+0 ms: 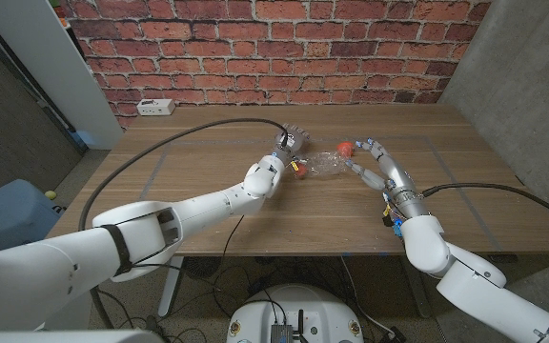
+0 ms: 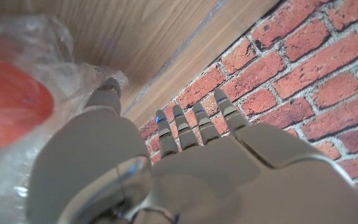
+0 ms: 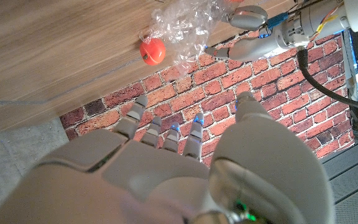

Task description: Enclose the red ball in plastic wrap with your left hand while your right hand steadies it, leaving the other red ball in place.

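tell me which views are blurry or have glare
Left wrist view: the red ball and plastic wrap are close and badly out of focus; the left robot hand is soft too. Right wrist view: the right robot hand blurs, the table stays sharp. Head view: evenly lit, glints on the wrap.

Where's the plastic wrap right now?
In the head view the plastic wrap lies mid-table between the two hands, with the left hand at its left end and a red ball at its far right end.
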`<action>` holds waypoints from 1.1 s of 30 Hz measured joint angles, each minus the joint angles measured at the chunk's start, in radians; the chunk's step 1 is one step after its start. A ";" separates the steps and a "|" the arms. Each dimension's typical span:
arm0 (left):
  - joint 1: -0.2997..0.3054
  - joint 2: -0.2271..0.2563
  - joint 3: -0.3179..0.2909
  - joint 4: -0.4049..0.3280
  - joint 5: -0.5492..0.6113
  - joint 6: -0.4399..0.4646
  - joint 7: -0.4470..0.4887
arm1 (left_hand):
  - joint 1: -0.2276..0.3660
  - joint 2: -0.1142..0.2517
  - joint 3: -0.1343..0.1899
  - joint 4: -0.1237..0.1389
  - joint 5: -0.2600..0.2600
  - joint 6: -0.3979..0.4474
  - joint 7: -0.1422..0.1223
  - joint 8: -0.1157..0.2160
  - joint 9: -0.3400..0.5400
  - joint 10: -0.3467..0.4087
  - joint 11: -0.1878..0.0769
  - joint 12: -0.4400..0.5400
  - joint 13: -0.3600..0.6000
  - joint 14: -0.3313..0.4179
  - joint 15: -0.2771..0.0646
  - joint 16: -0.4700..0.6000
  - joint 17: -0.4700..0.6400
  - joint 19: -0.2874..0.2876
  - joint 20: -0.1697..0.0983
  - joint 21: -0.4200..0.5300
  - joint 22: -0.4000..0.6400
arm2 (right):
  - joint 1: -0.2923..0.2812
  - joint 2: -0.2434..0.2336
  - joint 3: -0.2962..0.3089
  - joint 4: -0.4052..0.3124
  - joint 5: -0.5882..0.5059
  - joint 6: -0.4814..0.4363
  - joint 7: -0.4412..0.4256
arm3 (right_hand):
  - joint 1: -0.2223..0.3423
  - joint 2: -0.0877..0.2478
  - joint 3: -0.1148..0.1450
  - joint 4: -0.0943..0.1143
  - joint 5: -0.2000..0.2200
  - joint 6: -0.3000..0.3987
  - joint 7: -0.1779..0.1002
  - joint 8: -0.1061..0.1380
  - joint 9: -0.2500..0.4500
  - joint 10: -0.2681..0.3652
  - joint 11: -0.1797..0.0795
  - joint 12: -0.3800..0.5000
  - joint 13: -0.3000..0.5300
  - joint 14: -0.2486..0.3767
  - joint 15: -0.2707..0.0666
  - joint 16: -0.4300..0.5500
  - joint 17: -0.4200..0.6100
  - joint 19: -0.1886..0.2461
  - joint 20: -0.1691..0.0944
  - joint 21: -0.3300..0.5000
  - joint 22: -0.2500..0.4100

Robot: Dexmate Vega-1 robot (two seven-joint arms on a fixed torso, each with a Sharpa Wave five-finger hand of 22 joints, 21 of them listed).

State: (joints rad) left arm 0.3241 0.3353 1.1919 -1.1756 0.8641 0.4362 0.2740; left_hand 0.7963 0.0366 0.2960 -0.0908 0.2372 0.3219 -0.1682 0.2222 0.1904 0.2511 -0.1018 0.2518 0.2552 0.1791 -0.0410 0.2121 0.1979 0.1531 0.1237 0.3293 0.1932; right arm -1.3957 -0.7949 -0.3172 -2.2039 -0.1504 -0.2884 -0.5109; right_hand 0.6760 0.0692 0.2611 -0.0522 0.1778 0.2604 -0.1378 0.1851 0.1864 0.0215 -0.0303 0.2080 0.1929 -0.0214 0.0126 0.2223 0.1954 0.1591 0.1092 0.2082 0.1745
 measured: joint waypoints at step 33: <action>-0.032 0.069 -0.365 -0.048 -0.838 -0.314 -0.526 | -0.027 0.020 0.133 -0.012 0.028 0.273 0.055 0.048 0.026 0.095 0.063 0.045 0.003 0.052 0.030 0.040 0.009 -0.023 0.030 0.015 0.025 | 0.023 -0.005 -0.011 -0.004 0.005 -0.010 0.017 | -0.004 0.004 -0.004 -0.003 0.000 0.000 0.000 0.000 0.000 0.000 0.000 0.000 0.000 0.013 -0.002 0.000 0.000 0.000 0.000 0.000 0.000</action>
State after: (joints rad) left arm 0.2918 0.4046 0.8264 -1.2235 0.0257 0.1219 -0.2524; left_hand 0.7690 0.0566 0.4290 -0.1029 0.2647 0.5945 -0.1130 0.2701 0.2166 0.3461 -0.0388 0.2965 0.2583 0.2309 -0.0108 0.2519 0.2072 0.1305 0.1534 0.3445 0.2183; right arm -1.3727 -0.8003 -0.3286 -2.2084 -0.1455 -0.2988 -0.4935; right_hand 0.6722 0.0730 0.2575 -0.0557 0.1777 0.2605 -0.1377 0.1851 0.1864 0.0215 -0.0304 0.2080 0.1929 -0.0088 0.0107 0.2223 0.1955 0.1591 0.1092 0.2082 0.1744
